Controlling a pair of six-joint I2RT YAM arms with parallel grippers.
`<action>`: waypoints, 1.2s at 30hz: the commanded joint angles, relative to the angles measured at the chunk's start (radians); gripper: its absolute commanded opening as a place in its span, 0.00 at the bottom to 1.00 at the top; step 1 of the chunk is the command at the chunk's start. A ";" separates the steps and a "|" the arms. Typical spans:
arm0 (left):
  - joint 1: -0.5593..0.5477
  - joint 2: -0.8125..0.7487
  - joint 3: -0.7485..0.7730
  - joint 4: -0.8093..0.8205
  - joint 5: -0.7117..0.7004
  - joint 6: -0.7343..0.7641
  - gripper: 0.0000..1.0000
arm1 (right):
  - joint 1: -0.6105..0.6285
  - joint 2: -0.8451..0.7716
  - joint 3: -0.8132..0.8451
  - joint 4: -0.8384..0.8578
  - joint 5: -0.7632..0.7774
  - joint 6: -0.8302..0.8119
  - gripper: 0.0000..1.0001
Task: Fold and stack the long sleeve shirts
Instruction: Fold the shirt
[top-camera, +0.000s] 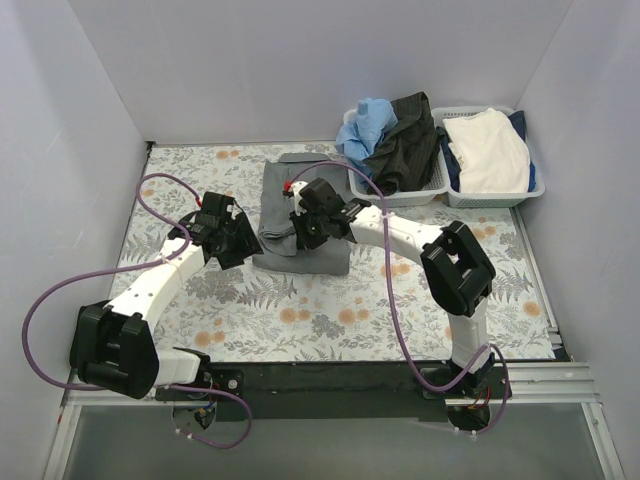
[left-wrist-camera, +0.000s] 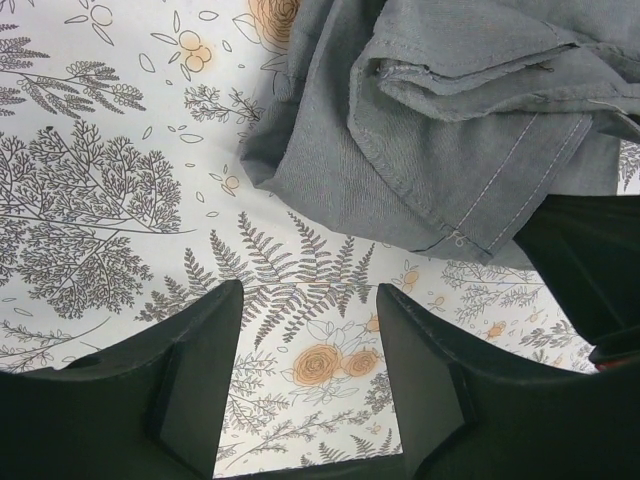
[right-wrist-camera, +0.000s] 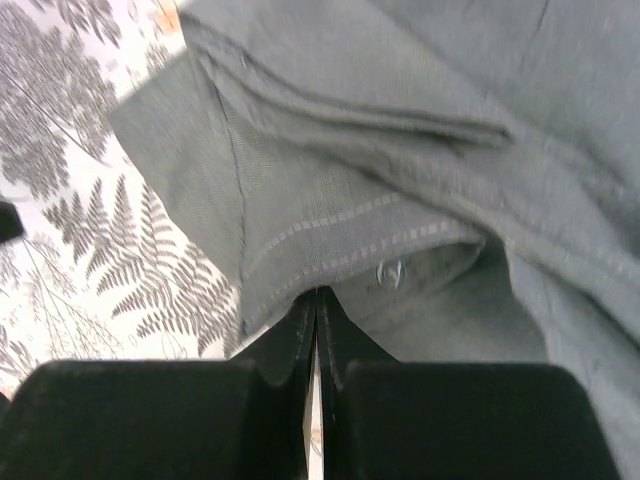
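Observation:
The mid-grey long sleeve shirt (top-camera: 322, 258) lies partly folded on the flowered table, its layers bunched with stitched hems showing (left-wrist-camera: 440, 130) (right-wrist-camera: 400, 120). My right gripper (top-camera: 300, 225) (right-wrist-camera: 317, 300) is over the shirt's left part. It is shut, its tips pinching a stitched hem of the grey cloth. My left gripper (top-camera: 243, 243) (left-wrist-camera: 310, 340) hovers just left of the shirt, open, with only tablecloth between its fingers. A black long sleeve shirt (top-camera: 405, 140) lies crumpled in the left basket.
Two white lattice baskets stand at the back right. The left one (top-camera: 400, 198) also holds a blue garment (top-camera: 365, 125). The right one (top-camera: 495, 198) holds a white garment (top-camera: 485, 150). White walls close in the table on three sides.

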 joint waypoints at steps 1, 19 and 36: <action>0.001 -0.041 0.008 -0.017 -0.024 -0.005 0.56 | 0.001 0.043 0.104 0.045 0.002 0.002 0.05; 0.001 -0.063 0.020 -0.035 -0.047 -0.008 0.61 | -0.085 0.330 0.552 -0.008 0.416 0.065 0.14; 0.001 -0.035 -0.046 -0.005 -0.038 -0.094 0.69 | -0.120 -0.011 0.045 -0.164 0.211 0.004 0.36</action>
